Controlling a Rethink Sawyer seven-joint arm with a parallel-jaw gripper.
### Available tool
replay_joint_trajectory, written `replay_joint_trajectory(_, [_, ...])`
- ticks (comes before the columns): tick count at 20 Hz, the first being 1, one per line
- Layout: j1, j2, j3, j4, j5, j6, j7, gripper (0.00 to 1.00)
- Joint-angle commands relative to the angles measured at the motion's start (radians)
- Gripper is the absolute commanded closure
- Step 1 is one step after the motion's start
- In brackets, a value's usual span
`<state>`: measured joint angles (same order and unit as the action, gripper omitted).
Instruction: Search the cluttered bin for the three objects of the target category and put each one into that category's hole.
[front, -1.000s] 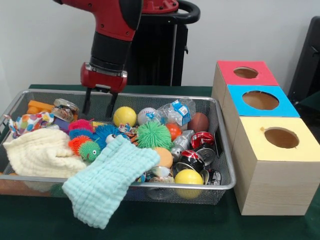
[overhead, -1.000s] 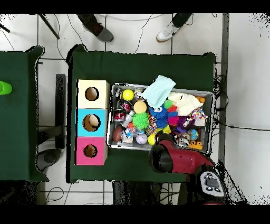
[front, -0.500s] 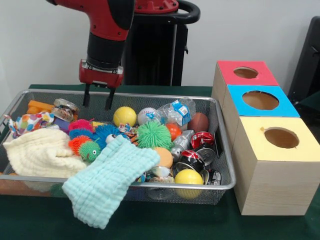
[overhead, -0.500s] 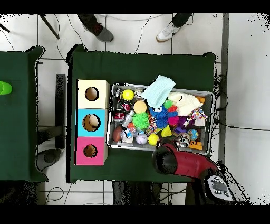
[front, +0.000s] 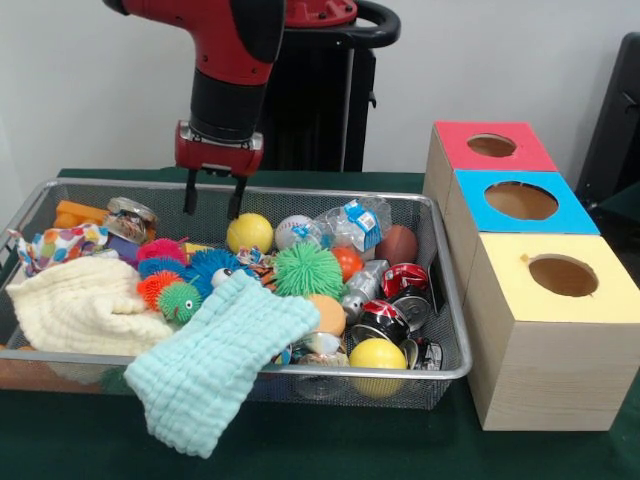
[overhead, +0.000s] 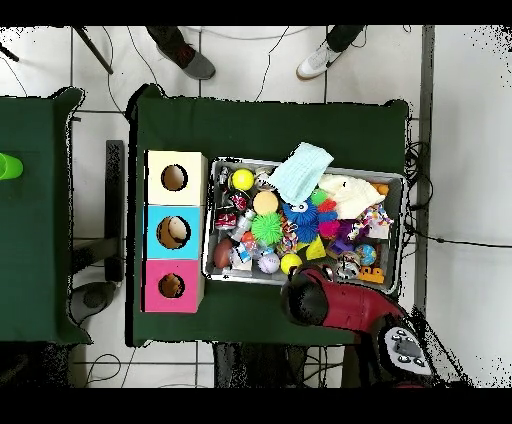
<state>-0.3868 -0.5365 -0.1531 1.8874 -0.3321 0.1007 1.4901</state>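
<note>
Claw (front: 213, 198) parted and empty, we count two yellow balls (front: 249, 232) in the wire-mesh bin (front: 452, 330), beside three holed wooden boxes (front: 556, 330).

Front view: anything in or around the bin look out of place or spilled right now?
One thing: the mint green cloth is draped over the mesh bin's near rim, a corner hanging outside toward the table. Nothing has spilled onto the table. The gripper hangs open and empty above the bin's far edge.

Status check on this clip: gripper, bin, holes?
Gripper open, empty, above bin's far rim. Yellow ball just beside it. Three box holes unobstructed; cloths cover part of the clutter.
</note>
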Motion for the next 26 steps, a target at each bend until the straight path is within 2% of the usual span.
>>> replay_joint_trajectory(1, [-0.001, 0.035, 0.096, -0.017, 0.066, 0.071, 0.169, 0.00])
replay_joint_trajectory(6, [0.056, 0.057, 0.051, -0.055, 0.071, 0.063, 0.178, 0.00])
replay_joint_trajectory(10, [0.071, 0.016, 0.054, -0.060, 0.076, 0.132, 0.146, 0.00])
replay_joint_trajectory(11, [0.070, 0.000, 0.058, -0.049, 0.072, 0.123, 0.141, 0.00])
replay_joint_trajectory(12, [0.087, -0.007, 0.045, -0.048, 0.063, 0.098, 0.144, 0.00])
replay_joint_trajectory(15, [0.199, 0.017, -0.059, -0.094, 0.046, 0.076, 0.162, 0.00])
replay_joint_trajectory(18, [0.241, 0.039, -0.088, -0.128, 0.091, 0.164, 0.180, 0.00])
replay_joint_trajectory(20, [0.242, 0.050, -0.087, -0.139, 0.120, 0.216, 0.185, 0.00])
replay_joint_trajectory(26, [0.241, 0.046, -0.087, -0.174, 0.155, 0.291, 0.168, 0.00])
